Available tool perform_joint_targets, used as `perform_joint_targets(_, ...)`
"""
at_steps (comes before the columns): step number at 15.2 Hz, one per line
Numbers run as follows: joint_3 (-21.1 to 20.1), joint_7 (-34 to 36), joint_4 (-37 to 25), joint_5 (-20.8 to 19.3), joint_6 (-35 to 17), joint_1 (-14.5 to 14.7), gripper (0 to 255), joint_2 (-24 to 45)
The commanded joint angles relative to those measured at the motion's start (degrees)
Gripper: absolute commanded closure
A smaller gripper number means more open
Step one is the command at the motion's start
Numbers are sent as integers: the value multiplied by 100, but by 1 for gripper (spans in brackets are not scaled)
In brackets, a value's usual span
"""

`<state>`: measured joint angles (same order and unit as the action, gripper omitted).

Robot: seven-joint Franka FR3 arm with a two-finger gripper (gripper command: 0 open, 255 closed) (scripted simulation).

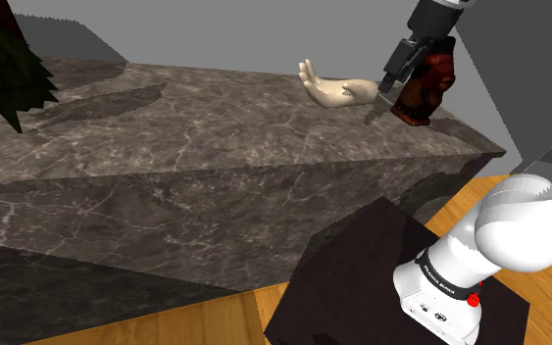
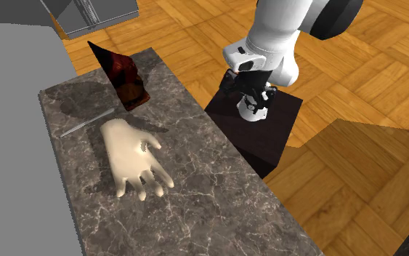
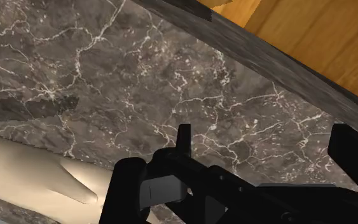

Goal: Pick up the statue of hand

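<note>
Nearest in the shoulder view, the dark stand [image 1: 362,284] sits on the wooden floor [image 1: 166,328] at the lower right. The white arm [image 1: 499,245] rises from it and runs off the frame's right edge. Beyond the stand stretches the surface [image 1: 185,137], a thick block of grey marble with pale veins.

Toward the far right end of it lies the hand statue [image 1: 337,90], cream-coloured and flat on the marble. Its digits point to the shoulder view's left and its wrist to the right. In the second exterior view it lies about midway across the surface's width, clear of both long edges.

The gripper [image 1: 393,86] hangs just right of the statue's wrist in the shoulder view, apart from it and angled down toward the marble. In the wrist view its black fingers [image 3: 352,159] stand wide apart with bare marble showing between them. There the statue lies off to one side of them, untouched, and the surface's edge and the floor show beyond.

Just past the statue's wrist a thin grey rod [image 2: 86,124] lies on the marble. Past that stands a dark red figure [image 2: 128,81], leaning. In the shoulder view it sits right behind the gripper.

Farthest back is a grey wall [image 1: 519,59] and, nearer, at the shoulder view's far left, dark foliage [image 1: 4,69].
</note>
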<state>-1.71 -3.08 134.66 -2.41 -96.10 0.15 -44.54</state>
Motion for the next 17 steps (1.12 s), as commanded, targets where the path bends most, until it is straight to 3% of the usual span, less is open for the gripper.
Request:
perform_joint_targets(1, 0, 0, 0, 0, 0, 0, 0, 0)
perform_joint_targets(8, 107, 1045, -1214, 73, -132, -567, 0, 1849)
perform_joint_targets(17, 512, 2215, -2945, 273, 140, -1127, 0, 3936)
